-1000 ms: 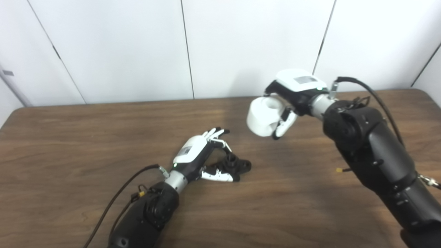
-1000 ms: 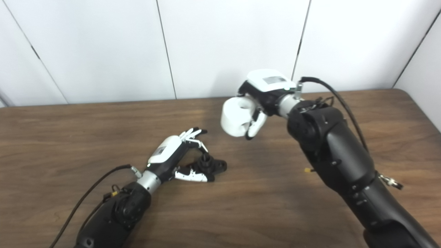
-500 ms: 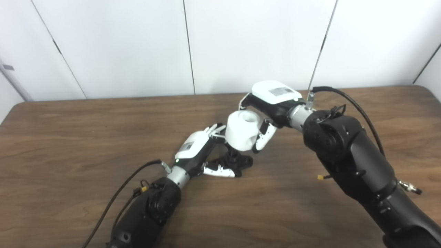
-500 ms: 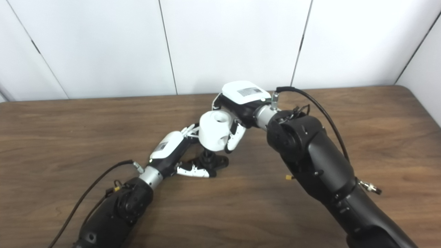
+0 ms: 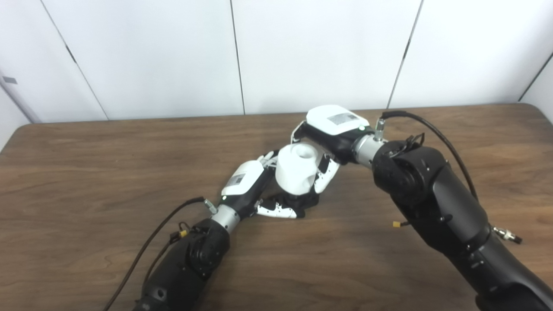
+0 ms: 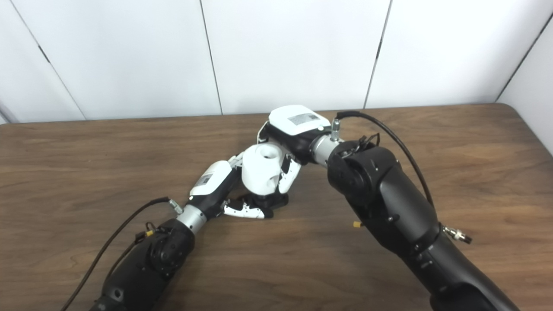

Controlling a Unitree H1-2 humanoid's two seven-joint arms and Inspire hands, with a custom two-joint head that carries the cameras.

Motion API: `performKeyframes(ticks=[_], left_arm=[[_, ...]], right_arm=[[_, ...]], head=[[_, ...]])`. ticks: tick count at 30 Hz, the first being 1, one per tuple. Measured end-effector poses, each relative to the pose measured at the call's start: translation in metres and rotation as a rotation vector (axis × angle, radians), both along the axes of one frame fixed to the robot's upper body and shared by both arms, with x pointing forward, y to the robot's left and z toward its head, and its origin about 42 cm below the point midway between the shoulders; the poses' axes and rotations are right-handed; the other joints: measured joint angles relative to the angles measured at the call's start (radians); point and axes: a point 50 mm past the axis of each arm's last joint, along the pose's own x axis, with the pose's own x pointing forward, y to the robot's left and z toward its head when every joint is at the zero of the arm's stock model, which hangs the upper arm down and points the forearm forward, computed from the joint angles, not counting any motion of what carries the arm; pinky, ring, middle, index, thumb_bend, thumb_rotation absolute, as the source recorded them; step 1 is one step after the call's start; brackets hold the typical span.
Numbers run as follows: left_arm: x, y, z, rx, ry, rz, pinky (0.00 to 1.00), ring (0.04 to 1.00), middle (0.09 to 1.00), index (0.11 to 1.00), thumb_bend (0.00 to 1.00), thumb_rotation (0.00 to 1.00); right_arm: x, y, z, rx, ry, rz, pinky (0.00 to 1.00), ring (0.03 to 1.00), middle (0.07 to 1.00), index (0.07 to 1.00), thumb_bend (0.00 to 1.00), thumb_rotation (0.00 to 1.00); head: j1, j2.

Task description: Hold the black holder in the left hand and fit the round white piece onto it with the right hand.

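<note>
A: What do the right hand's (image 5: 330,136) fingers (image 5: 326,175) have hold of?

B: They are wrapped around the round white piece (image 5: 296,172), upright, its open hole facing up and slightly toward the camera.

A: And the left hand (image 5: 246,185)?

B: Its fingers curl beside the black holder (image 5: 302,202) on the bench (image 5: 86,172), thumb lying against the base. Whether they truly grip it is unclear.

A: Is the piece seated?

B: It covers the holder's post directly above the base; the joint is hidden.

Round white piece (image 5: 296,173), hollow-topped, upright directly over the low black holder (image 5: 302,202) on the table
</note>
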Motion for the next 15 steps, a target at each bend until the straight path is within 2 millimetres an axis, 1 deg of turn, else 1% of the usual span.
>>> performKeyframes(ticks=[3,6,14,15], left_arm=[[-0.001,-0.001,0.001,0.000,-0.001,0.000,1.00,1.000,0.929,0.481,0.52,0.06],[-0.002,-0.001,0.001,0.000,0.000,0.002,1.00,1.000,0.929,0.481,0.52,0.06],[-0.003,-0.003,0.001,0.000,0.001,0.007,1.00,1.000,0.930,0.481,0.52,0.06],[-0.003,-0.003,0.001,0.001,0.001,0.005,1.00,1.000,0.931,0.481,0.52,0.06]], right_arm=[[-0.001,0.003,-0.007,-0.032,0.015,0.033,0.78,0.818,0.757,0.482,0.53,0.15],[-0.001,0.004,-0.008,-0.045,0.002,0.063,0.77,0.813,0.750,0.482,0.53,0.15],[0.003,0.003,-0.017,-0.039,-0.025,0.072,0.79,0.818,0.753,0.483,0.53,0.15],[0.003,0.003,-0.020,-0.047,-0.015,0.073,0.79,0.819,0.753,0.483,0.53,0.15]], head=[[0.003,0.008],[0.008,0.011],[0.014,0.015],[0.015,0.015]])
